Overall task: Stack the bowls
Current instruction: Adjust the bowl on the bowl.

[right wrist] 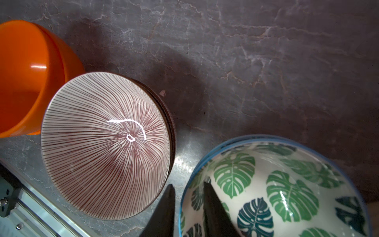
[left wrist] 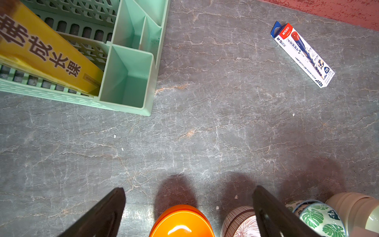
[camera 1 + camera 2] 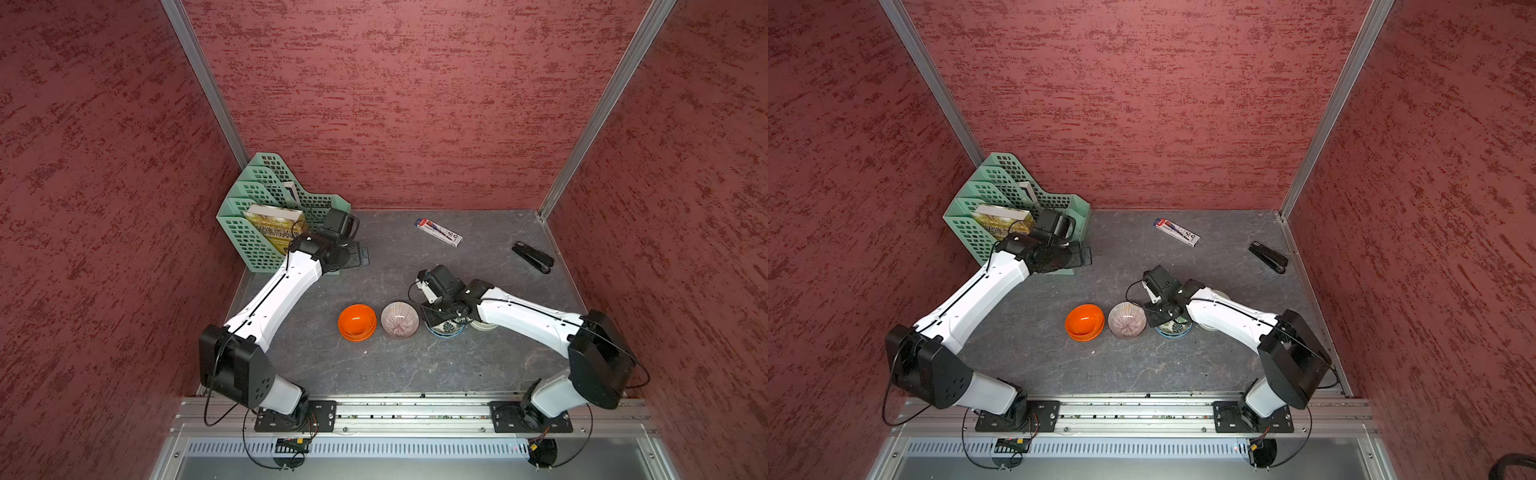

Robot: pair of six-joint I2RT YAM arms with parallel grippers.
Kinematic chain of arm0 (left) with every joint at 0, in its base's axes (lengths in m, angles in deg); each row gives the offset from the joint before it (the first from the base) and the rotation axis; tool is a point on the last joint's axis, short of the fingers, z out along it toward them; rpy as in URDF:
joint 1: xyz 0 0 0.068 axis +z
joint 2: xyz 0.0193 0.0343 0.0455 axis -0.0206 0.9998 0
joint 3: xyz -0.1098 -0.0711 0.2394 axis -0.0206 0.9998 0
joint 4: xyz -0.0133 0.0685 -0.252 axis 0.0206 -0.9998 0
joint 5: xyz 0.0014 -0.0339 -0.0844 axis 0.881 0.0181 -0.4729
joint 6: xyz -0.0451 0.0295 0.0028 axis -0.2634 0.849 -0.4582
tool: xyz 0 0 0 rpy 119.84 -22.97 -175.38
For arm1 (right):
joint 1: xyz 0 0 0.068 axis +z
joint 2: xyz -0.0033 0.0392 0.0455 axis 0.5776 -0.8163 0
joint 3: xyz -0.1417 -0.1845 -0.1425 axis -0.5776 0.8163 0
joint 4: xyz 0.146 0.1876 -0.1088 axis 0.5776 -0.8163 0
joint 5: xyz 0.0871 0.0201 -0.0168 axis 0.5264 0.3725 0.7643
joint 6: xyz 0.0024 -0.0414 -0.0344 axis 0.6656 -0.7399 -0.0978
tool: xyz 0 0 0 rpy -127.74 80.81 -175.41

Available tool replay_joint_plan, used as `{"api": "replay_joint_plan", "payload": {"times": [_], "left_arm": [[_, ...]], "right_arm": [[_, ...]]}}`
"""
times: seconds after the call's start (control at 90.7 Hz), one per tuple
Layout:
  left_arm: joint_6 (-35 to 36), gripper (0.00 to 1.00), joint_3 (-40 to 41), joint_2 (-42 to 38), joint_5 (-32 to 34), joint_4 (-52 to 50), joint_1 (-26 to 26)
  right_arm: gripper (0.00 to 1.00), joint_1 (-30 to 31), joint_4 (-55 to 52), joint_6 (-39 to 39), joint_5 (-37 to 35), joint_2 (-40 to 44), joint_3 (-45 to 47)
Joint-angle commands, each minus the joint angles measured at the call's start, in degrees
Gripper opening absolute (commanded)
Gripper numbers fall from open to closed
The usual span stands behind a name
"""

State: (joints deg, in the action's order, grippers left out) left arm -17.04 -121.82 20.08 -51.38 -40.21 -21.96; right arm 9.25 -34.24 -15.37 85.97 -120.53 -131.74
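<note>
The right claw [image 1: 187,184] stood over the edge of the leaf bowl [image 1: 287,184]. One finger was inside the bowl and one was outside, with the blue rim between them. The gap between the fingers was narrow. I could not tell if they pinched the rim or only stood beside it. A second blue rim showed just under the first, so the leaf bowl seemed to sit inside its twin, right under the claw.

The striped bowl [image 1: 106,143] was just beside the outside finger. The orange bowl [image 1: 24,82] was past that one. The cream bowl [image 2: 352,209] was on the other side of the claw, close to the leaf bowl.

To do this step well, I think the claw should open only a little, because the striped bowl was so near. Then it should go straight up. That way the inside finger would not hook the rim and tip the bowl.

The left claw [image 2: 188,189] was wide open and held nothing. It was next to the green rack [image 3: 266,208], and the bowls were well apart from it.
</note>
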Motion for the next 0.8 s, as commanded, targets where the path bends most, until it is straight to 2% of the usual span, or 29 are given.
{"api": "replay_joint_plan", "payload": {"times": [0.0,0.176,0.386,0.606,0.793], "left_arm": [[0.33,1.00,0.13,-1.39,-0.45,0.81,0.43],[0.83,1.00,1.47,-1.77,-0.22,0.33,-0.04],[1.31,1.00,6.53,-4.89,0.47,-0.14,-0.85],[0.18,1.00,10.21,-7.70,-1.23,0.07,3.21],[-2.14,1.00,12.23,-8.92,-2.62,0.73,6.71]], "right_arm": [[0.32,0.35,0.25,0.23,-2.25,3.66,-2.49],[0.32,0.92,0.13,-1.13,-1.45,3.10,-6.29],[0.31,4.23,0.05,-2.97,-0.95,-3.52,-12.23],[0.28,9.66,2.04,-2.93,0.19,-7.32,-14.38],[0.30,13.96,5.18,-1.94,-1.31,-8.70,-15.69]]}}
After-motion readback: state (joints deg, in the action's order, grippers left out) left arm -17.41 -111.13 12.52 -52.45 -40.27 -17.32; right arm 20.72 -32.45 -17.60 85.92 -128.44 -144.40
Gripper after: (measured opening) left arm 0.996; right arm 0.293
